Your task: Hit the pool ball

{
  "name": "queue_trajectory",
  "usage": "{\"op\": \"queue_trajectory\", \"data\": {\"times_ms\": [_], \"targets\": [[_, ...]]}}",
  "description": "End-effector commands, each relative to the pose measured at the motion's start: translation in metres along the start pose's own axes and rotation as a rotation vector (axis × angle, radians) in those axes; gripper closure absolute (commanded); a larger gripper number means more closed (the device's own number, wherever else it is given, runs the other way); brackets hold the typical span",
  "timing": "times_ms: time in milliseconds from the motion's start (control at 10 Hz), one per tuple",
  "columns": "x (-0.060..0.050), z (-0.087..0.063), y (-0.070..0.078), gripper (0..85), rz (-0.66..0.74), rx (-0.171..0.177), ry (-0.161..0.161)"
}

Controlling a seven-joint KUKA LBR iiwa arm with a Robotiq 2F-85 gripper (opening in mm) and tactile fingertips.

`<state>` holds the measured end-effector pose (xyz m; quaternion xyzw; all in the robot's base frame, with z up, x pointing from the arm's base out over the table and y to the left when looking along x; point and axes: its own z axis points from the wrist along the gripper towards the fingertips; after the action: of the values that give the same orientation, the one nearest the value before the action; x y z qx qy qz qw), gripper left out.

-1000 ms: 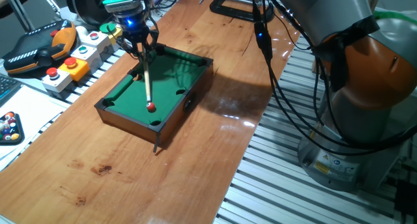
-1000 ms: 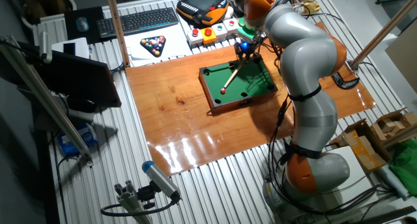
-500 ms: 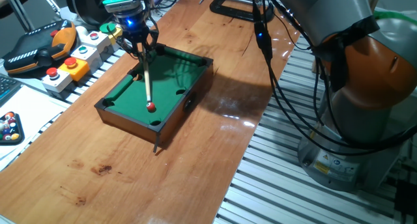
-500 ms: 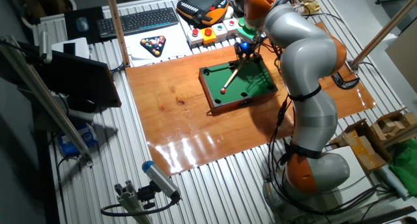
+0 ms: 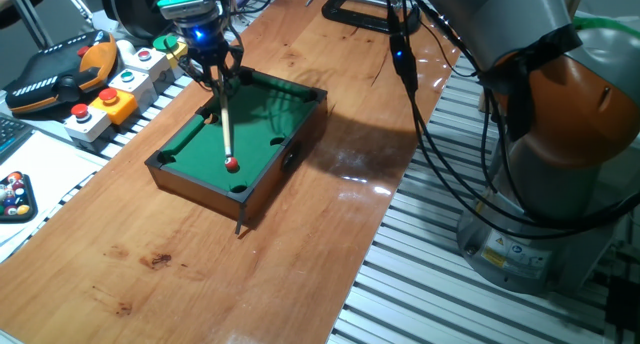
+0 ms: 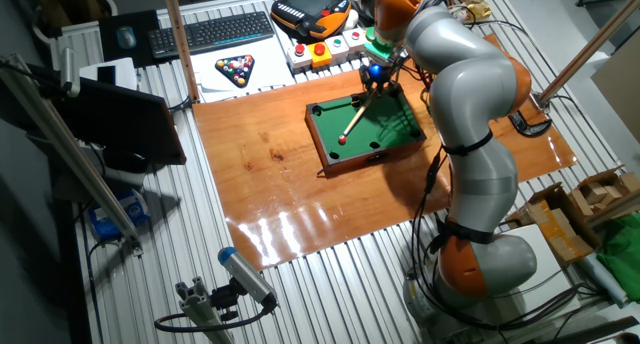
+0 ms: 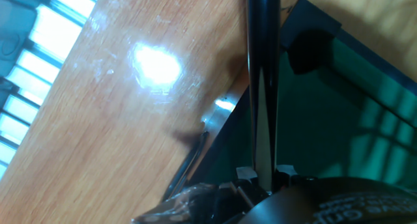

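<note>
A tiny red pool ball (image 5: pixel 232 165) (image 6: pixel 342 140) lies on the green felt of a miniature pool table (image 5: pixel 196 188) (image 6: pixel 351 163), near its front pockets. My gripper (image 5: pixel 218 76) (image 6: pixel 374 82) hangs over the table's far end, shut on a thin wooden cue stick (image 5: pixel 227 119) (image 6: pixel 354 117). The cue slants down, its tip right at the ball; I cannot tell whether they touch. In the hand view the dark cue (image 7: pixel 261 61) runs away from my gripper (image 7: pixel 264 174) over the table's rim (image 7: pixel 326 25); the ball is hidden there.
The pool table stands on a wooden board (image 5: pixel 300 214). A black triangle rack of multicoloured balls (image 5: pixel 14 196) (image 6: pixel 237 71), a push-button box (image 5: pixel 112 94), a teach pendant (image 5: pixel 55 76) and a keyboard (image 6: pixel 215 31) lie beyond the board. A black clamp (image 5: pixel 362 14) grips the far edge.
</note>
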<state>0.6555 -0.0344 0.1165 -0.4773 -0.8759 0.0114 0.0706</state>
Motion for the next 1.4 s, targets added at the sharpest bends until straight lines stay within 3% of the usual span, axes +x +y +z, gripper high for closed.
{"op": "queue_trajectory", "data": {"times_ms": [0, 200, 500, 1000, 1300], "targets": [[0.003, 0.001, -0.001, 84.3, 0.0, -0.002, 0.0], [0.015, 0.005, -0.003, 84.3, 0.013, -0.013, 0.011], [0.007, 0.005, -0.001, 84.3, 0.004, -0.005, -0.001], [0.008, 0.002, -0.003, 84.3, 0.005, 0.003, 0.001], [0.003, -0.003, -0.013, 84.3, 0.001, 0.011, -0.001]]}}
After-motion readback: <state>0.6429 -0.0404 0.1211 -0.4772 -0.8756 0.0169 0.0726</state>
